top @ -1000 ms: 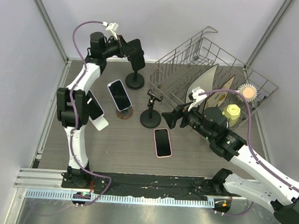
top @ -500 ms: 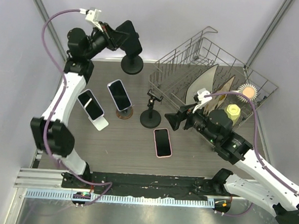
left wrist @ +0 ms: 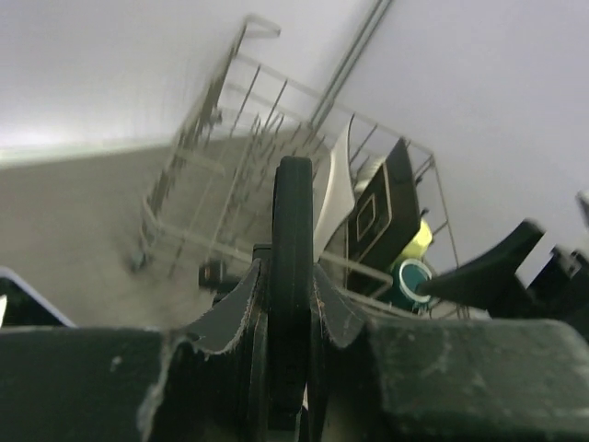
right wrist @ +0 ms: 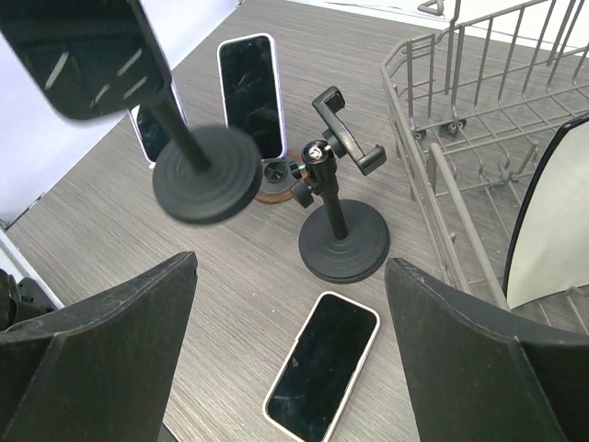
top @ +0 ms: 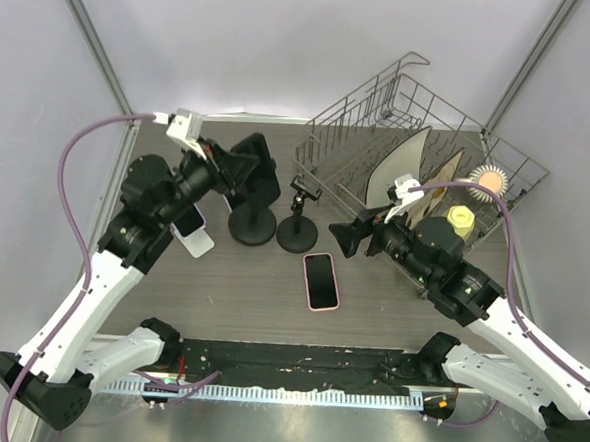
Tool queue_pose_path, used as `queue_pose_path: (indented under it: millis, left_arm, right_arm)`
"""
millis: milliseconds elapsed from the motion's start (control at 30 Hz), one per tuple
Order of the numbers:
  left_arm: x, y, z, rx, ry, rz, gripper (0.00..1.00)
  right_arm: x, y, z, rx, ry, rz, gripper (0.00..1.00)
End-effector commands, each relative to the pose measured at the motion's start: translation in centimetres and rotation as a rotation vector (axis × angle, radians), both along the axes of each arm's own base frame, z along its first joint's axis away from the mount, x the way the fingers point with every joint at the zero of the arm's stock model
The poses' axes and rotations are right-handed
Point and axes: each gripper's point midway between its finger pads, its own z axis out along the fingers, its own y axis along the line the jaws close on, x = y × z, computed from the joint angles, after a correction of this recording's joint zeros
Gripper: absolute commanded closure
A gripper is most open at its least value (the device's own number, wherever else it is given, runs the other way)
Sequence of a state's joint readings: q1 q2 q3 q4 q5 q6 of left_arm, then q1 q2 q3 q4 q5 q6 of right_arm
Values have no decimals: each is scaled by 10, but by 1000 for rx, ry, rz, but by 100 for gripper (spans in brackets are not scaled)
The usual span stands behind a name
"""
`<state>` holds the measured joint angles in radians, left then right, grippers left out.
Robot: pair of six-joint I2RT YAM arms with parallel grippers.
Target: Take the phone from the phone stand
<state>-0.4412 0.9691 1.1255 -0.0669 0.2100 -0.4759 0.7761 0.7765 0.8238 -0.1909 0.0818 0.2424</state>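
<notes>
My left gripper is shut on the edge of a black phone, seen edge-on between the jaws in the left wrist view. The phone is still clamped in its black stand, whose stem and round base hang from it; in the right wrist view the base looks lifted and tilted above the table. My right gripper is open and empty, hovering over a pink-cased phone that lies flat on the table.
An empty black clamp stand stands beside the lifted stand. A phone on a brown stand and a phone on a white stand are at the left. A wire dish rack with plates and a yellow cup fills the back right.
My left arm has swung from the back of the table toward the middle, carrying the black phone with its stand. It now hides the phone on the brown stand from above. The right gripper barely moved.
</notes>
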Motion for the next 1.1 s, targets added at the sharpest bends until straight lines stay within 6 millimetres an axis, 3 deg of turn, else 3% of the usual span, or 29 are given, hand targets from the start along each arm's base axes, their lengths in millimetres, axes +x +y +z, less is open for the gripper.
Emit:
queue_pose_path:
  millis: [0, 33, 133, 233, 400, 600, 633, 900, 1067]
  left_arm:
    - [-15, 7, 2, -81, -24, 52, 100]
    - [-20, 8, -3, -89, -16, 56, 100]
    - [-27, 1, -44, -64, 71, 39, 100]
    - [-35, -5, -67, -82, 136, 32, 100]
    - [-43, -12, -89, -105, 177, 88, 100]
    - [-50, -26, -84, -154, 144, 144, 100]
    - [-45, -20, -84, -159, 140, 204, 100]
    - [-49, -27, -88, -163, 104, 285, 100]
    - [-52, -24, -79, -183, 61, 339, 100]
  right_arm:
    - [0, -4, 23, 46, -43, -18, 12]
    - [-1, -4, 23, 44, -42, -18, 12]
    - [1, -4, 19, 38, -38, -23, 12]
    - [1, -3, 17, 35, -32, -20, 12]
    - [4, 1, 13, 27, -29, -15, 12]
    - [6, 7, 9, 20, -16, 2, 12]
    - [6, 7, 8, 19, -17, 2, 12]
    - [6, 8, 5, 18, -20, 5, 12]
    - [6, 9, 2, 14, -19, 13, 12]
